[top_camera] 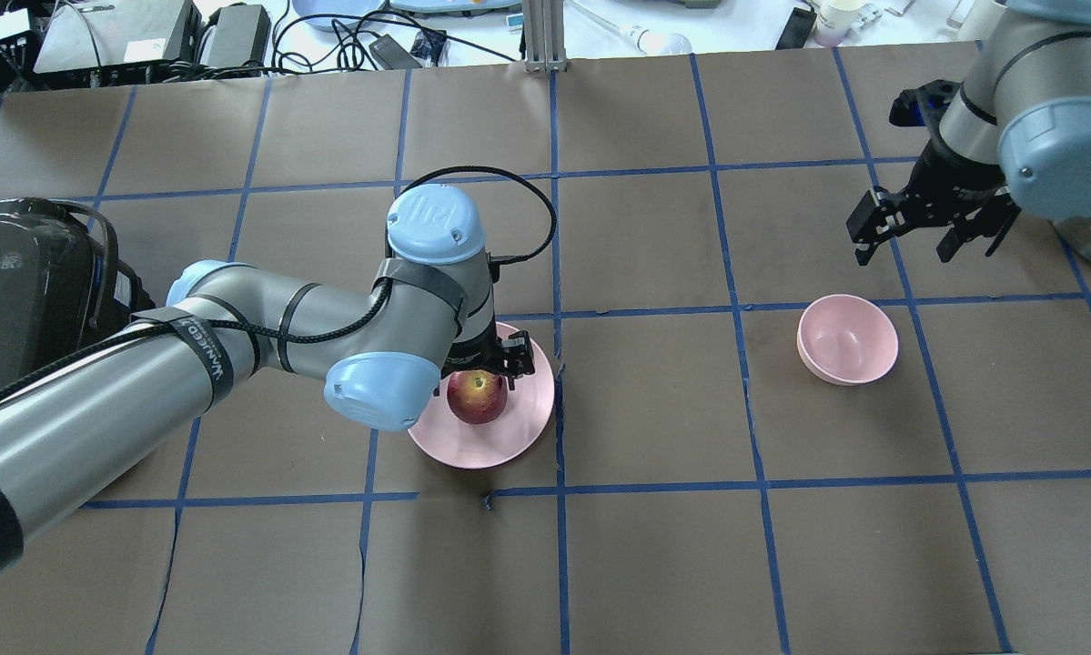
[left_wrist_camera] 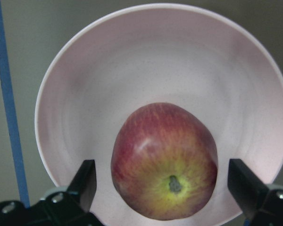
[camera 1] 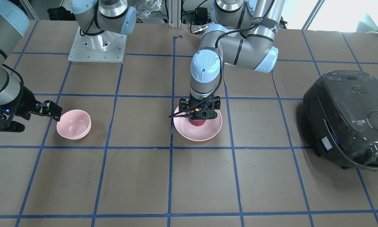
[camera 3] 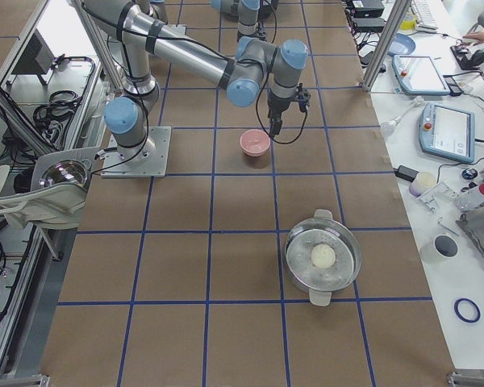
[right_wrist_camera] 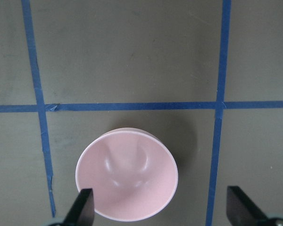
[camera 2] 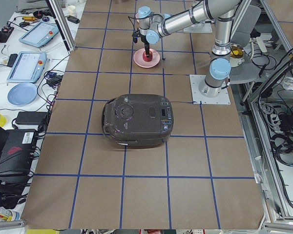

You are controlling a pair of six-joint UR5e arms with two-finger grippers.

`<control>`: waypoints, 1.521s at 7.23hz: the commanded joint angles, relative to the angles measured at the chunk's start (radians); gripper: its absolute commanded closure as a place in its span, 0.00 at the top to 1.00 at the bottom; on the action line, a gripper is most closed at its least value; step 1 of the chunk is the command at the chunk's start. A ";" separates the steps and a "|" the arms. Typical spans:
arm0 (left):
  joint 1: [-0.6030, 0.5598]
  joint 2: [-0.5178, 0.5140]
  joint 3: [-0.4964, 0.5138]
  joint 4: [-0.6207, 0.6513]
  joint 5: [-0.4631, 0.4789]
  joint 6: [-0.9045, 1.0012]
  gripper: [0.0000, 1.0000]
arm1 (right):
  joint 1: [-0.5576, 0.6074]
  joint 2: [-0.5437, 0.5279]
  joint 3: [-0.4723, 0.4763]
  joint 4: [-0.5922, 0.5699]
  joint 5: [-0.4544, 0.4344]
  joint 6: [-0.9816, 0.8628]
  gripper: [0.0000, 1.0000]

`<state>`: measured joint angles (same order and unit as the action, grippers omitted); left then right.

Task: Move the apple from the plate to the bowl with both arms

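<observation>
Round red apple (left_wrist_camera: 164,160) on wide pale-pink plate (left_wrist_camera: 146,61), frame centre — left tool (left_wrist_camera: 166,186) apart, straddling it, no contact. Likely firm, waxy, rolls easily — grip across widest girth. Right tool (top_camera: 909,238) apart.

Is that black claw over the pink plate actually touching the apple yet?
Apart. The left wrist view shows bare plate between the apple and each finger of the open left gripper.
</observation>
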<state>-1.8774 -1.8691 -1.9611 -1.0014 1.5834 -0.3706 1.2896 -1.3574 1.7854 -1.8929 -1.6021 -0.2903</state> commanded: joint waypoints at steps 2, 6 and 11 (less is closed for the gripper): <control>0.000 -0.027 0.004 0.003 0.000 0.012 0.90 | -0.027 0.070 0.112 -0.187 0.005 -0.035 1.00; 0.006 -0.019 0.039 0.003 -0.002 0.024 0.04 | -0.049 0.104 0.181 -0.199 -0.001 -0.047 0.82; 0.004 0.033 0.281 -0.271 -0.002 0.012 0.03 | -0.049 0.090 0.172 -0.176 0.004 -0.035 0.00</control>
<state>-1.8716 -1.8509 -1.7248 -1.2236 1.5813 -0.3587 1.2410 -1.2584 1.9618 -2.0760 -1.6079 -0.3322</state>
